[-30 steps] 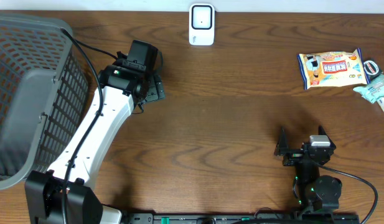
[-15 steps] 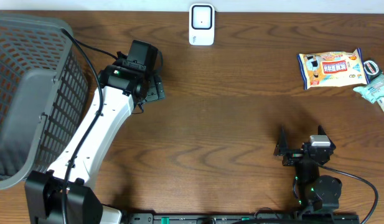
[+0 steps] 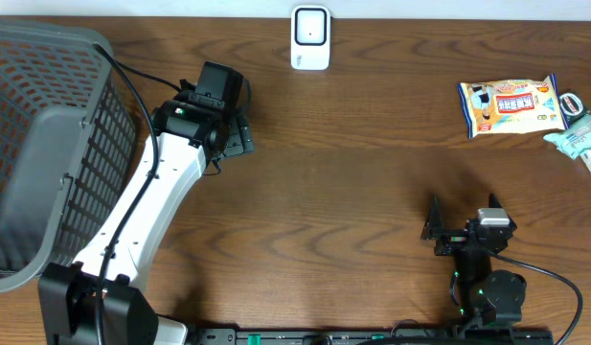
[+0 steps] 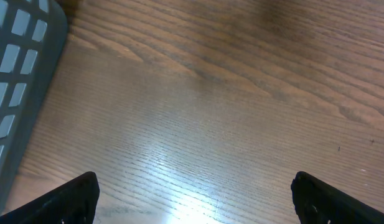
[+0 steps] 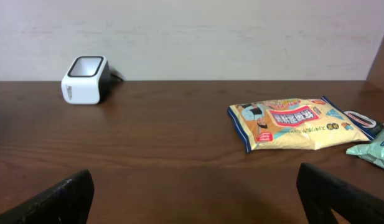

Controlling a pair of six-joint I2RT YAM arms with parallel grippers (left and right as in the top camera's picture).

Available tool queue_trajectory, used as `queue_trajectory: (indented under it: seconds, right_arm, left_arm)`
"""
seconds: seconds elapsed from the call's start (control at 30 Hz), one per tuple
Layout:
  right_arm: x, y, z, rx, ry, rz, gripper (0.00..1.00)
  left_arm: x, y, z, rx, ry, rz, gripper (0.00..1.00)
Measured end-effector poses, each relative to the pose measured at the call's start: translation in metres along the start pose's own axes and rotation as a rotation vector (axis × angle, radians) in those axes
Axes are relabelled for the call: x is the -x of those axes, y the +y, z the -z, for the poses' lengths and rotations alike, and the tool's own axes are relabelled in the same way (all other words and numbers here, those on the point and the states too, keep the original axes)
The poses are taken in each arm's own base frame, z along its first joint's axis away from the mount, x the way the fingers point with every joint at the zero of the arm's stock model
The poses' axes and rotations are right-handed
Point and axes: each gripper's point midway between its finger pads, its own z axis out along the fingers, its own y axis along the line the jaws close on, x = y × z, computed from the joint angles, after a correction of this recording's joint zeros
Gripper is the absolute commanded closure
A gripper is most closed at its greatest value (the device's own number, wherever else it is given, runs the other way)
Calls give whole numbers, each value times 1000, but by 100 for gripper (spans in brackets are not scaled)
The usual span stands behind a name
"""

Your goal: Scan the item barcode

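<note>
The item, a yellow-orange snack packet (image 3: 511,105) with blue edges, lies flat at the far right of the table; the right wrist view shows the packet (image 5: 297,122) ahead and to the right. No barcode shows on it. The white scanner (image 3: 310,38) stands at the back centre, and this scanner (image 5: 86,79) is far left in the right wrist view. My right gripper (image 3: 465,217) sits open near the front edge, nothing between its fingers (image 5: 193,186). My left gripper (image 3: 238,134) hangs open over bare wood (image 4: 195,193), left of the scanner.
A grey mesh basket (image 3: 46,144) fills the left side, its wall (image 4: 17,74) close beside my left gripper. A pale green packet (image 3: 578,142) and a small round item (image 3: 571,103) lie at the right edge beside the snack packet.
</note>
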Motion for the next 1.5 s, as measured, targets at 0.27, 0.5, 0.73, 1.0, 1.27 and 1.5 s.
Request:
queue_trajectory:
  seconds: [0.27,0.5,0.73,1.0,1.27,1.5]
  right_arm:
    - [0,0,0,0,0,0,1]
    - [0,0,0,0,0,0,1]
    - [0,-1,0,-5,0,0,1]
    - [0,-1,0,-4,0,0,1]
    - [0,-1,0,-4,0,-1,1]
    - [0,-1,0,-3,0,0,1]
  left_arm:
    - [0,0,0,0,0,0,3]
    - [0,0,0,0,0,0,2]
    - [0,0,0,0,0,0,2]
    - [-6,4,0,18,26,-8,2]
    - [-24,12,-8,49,82,-47,3]
    - [-63,26,-34,98,179,-107,2]
